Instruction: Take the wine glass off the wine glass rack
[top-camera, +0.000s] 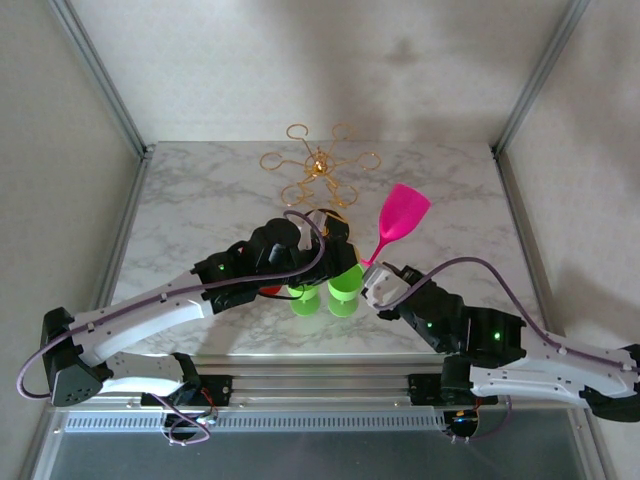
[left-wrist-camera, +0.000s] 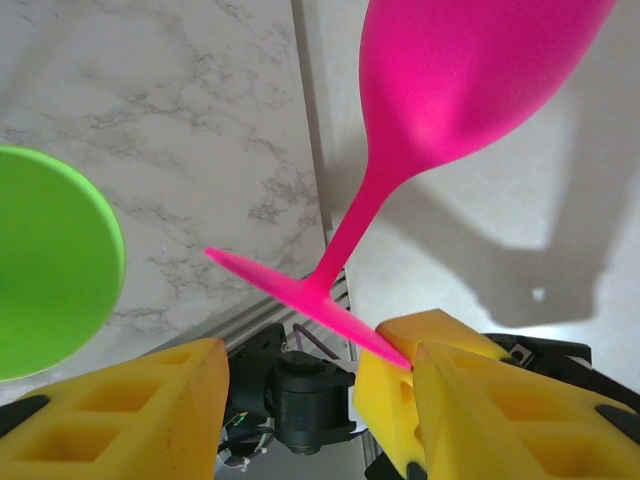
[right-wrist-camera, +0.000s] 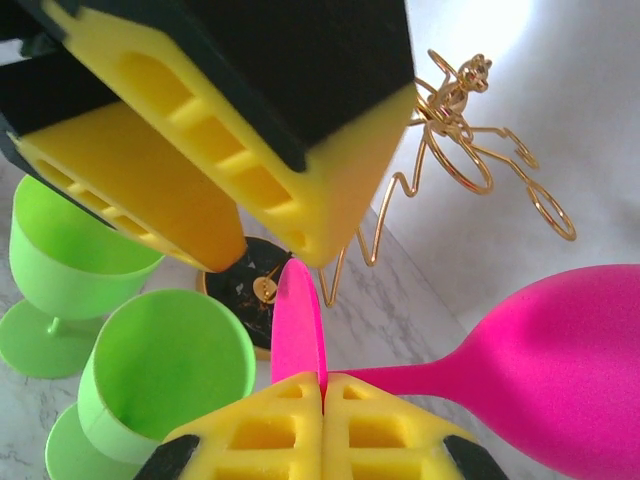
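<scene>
The pink wine glass (top-camera: 403, 212) hangs tilted in the air to the right of the wine glass rack (top-camera: 320, 165), clear of its gold loops. My right gripper (right-wrist-camera: 323, 385) is shut on the rim of the glass's flat foot (right-wrist-camera: 297, 310), with the stem and bowl (right-wrist-camera: 560, 360) leaning off to the right. My left gripper (top-camera: 335, 242) stands open just in front of the rack. Its yellow fingers (right-wrist-camera: 300, 170) hover right above the foot's free edge. In the left wrist view the foot (left-wrist-camera: 290, 290) lies across the gap beyond my left gripper (left-wrist-camera: 320, 400), held at its right end by my right gripper.
Two green plastic glasses (top-camera: 345, 285) (top-camera: 305, 300) stand upright near the table's front edge, below both grippers. The rack's round black-and-gold base (right-wrist-camera: 245, 290) sits just behind them. Grey frame posts and walls border the marble table (top-camera: 200, 200).
</scene>
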